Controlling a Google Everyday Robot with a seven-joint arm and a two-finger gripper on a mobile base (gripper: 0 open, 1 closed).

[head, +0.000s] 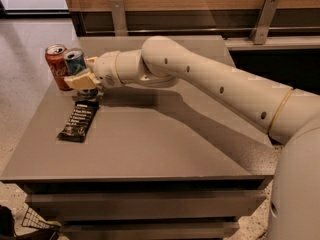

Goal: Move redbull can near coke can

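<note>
The coke can [56,66], red with a silver top, stands upright near the table's far left corner. The redbull can [75,62], blue and silver, sits right beside it on its right, almost touching it. My gripper [80,79] reaches in from the right and is shut on the redbull can around its lower half, and the can's bottom shows below the cream fingers [81,81]. The can's base sits low near the table top; I cannot tell whether it touches.
A dark snack bar wrapper [78,121] lies on the grey table [150,144] just in front of the gripper. My arm [210,84] spans the table's back right. The table's left edge is close beside the cans. A wooden wall with metal brackets runs behind.
</note>
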